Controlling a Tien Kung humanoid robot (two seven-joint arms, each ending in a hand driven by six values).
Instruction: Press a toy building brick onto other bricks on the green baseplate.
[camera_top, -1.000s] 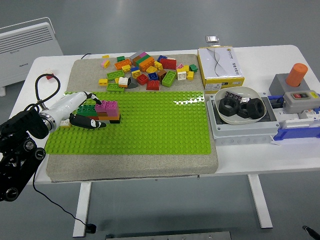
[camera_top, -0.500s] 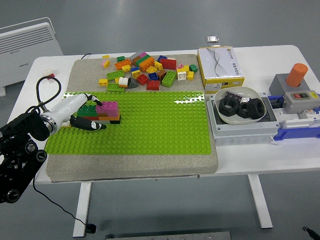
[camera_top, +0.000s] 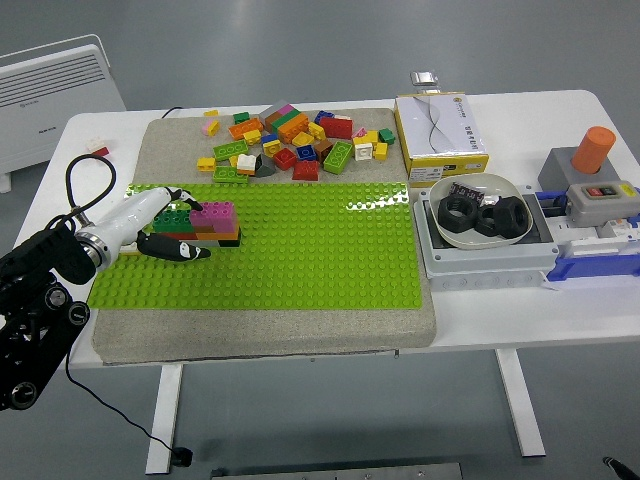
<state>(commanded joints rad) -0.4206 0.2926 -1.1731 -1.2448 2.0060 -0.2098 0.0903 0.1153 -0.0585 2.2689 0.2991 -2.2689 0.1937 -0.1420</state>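
Left hand (camera_top: 170, 225) grips stacked bricks (camera_top: 212, 222) on green baseplate (camera_top: 300, 250).

White table (camera_top: 520, 310) under grey mat (camera_top: 300, 335)

I see my left arm reaching in from eight o'clock, its left hand (camera_top: 172, 228) low and palm-down, fingers (camera_top: 183, 250) extended toward three o'clock.
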